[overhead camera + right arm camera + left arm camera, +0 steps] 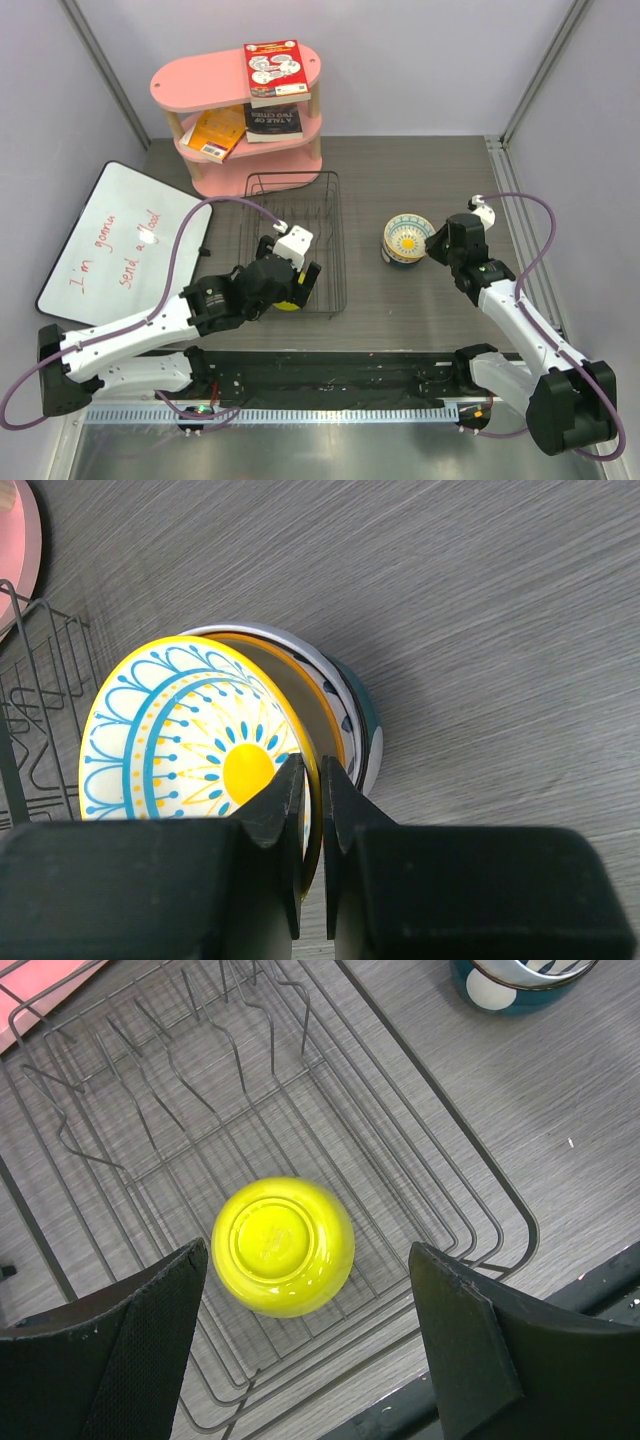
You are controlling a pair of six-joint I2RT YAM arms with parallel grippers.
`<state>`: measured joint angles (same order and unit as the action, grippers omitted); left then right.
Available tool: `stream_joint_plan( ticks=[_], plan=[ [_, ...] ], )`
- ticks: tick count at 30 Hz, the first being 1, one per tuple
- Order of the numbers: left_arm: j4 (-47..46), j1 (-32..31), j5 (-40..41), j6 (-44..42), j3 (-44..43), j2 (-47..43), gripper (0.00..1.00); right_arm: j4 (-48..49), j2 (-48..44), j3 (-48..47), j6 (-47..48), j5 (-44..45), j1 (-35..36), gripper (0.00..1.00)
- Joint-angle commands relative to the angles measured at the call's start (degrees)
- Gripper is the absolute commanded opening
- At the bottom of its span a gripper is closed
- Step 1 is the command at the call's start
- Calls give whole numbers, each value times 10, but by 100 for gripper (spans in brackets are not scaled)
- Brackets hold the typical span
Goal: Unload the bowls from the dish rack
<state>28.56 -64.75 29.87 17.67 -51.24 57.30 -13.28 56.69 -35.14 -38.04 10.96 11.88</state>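
Grey tabletop (420, 165); left pincer (305, 1252) agape over yellow bowl (283, 1247), right pincer (312, 780) tight on rim of patterned bowl (185, 740)

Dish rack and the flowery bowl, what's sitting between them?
Nothing. In the top view, only bare grey table runs from the dish rack to the flowery bowl.

A glossy yellow bowl (283, 1247) sits upside down in the black wire rack (292, 215), close to its near edge, while on the table (420, 170) right of the rack a blue-and-white patterned bowl (190, 740) with a yellow centre leans tilted in a white-spotted teal bowl (368, 730).
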Motion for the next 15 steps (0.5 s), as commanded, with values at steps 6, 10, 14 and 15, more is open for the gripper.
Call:
stream_joint_plan(
  ticks=[6,10,14,15],
  plan=[
    [-17,3,0,3,-17,3,81,50,-9,-44,5,-2,2,1],
    [-17,2,-2,3,-17,5,81,55,5,-47,11,2,2,1],
    [-14,2,-2,3,-17,5,81,62,8,-44,8,0,2,1],
    [-13,2,-2,3,-18,4,81,62,11,-46,9,-1,2,1]
  ],
)
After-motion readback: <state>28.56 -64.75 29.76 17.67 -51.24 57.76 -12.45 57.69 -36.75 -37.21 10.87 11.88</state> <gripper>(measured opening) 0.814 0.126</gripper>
